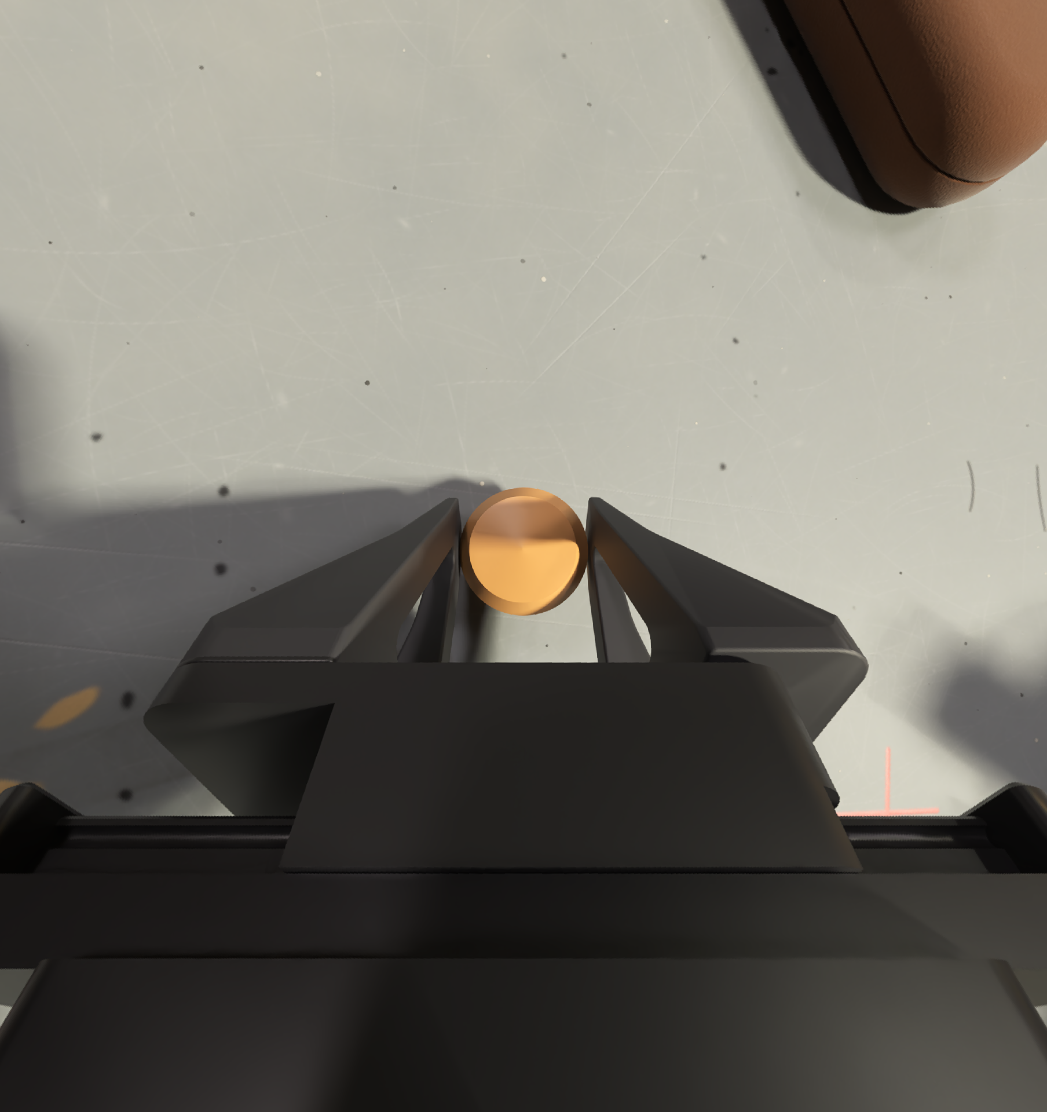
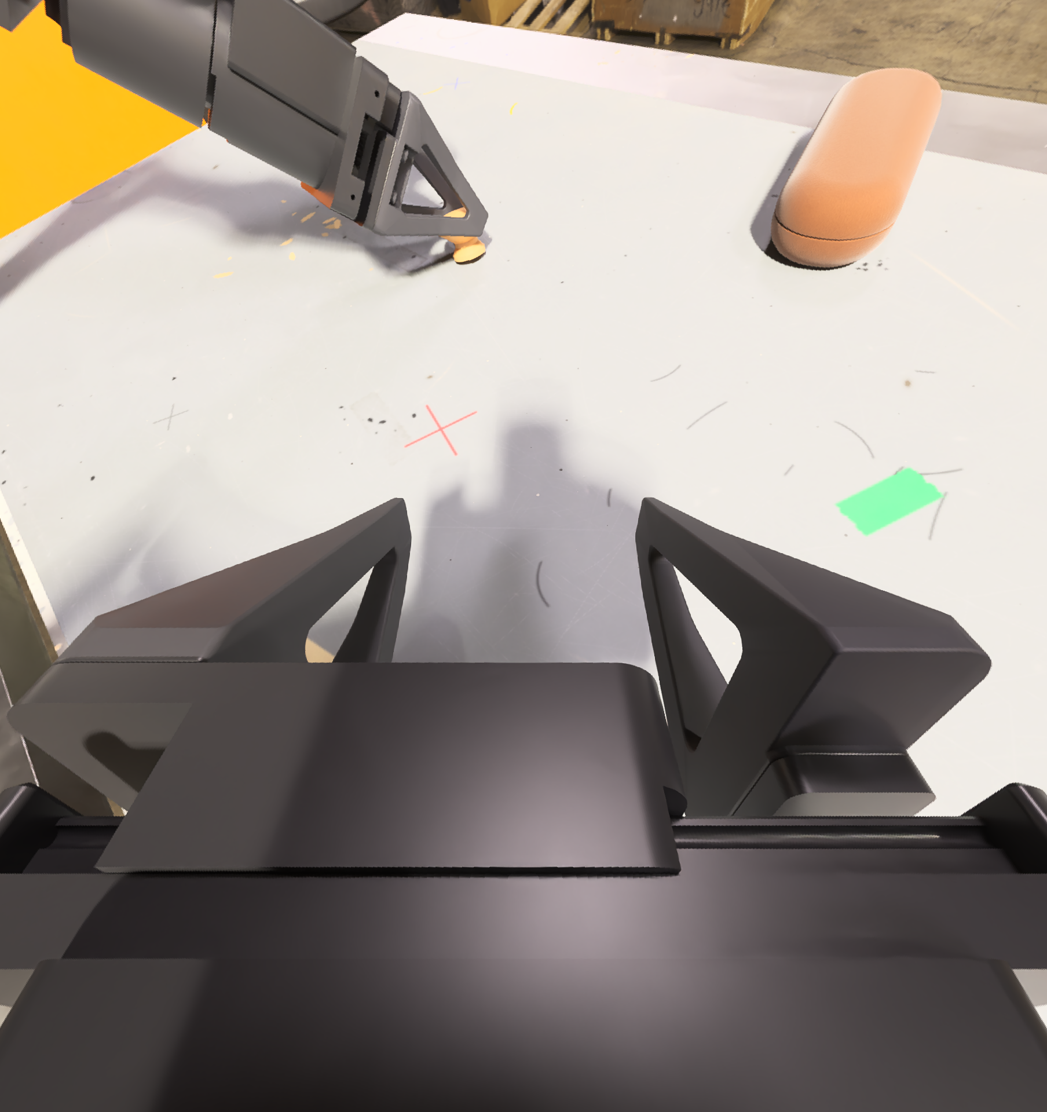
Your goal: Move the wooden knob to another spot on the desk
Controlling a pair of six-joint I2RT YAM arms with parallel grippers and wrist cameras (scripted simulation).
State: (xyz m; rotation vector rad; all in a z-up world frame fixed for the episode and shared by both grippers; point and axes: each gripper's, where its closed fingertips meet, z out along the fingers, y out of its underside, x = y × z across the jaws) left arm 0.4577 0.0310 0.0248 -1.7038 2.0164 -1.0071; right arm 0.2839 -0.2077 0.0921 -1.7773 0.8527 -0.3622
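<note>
Evidently my left fingers (image 1: 449, 541) pinch the small, hard, light wooden knob (image 1: 522, 552) across its smooth rim at frame centre, which I judge slippery, while the right fingers (image 2: 401, 529) stand apart, empty.

No readable text, labels, brands or numbers anywhere. Only signs: a thin red cross (image 2: 441, 429) drawn on the desk (image 2: 629, 301), a fainter grey cross (image 2: 171, 415) to its left. Green unmarked patch (image 2: 888, 500) at right.

One knob (image 1: 522, 552) (wooden), one case (image 1: 954, 90)
</note>
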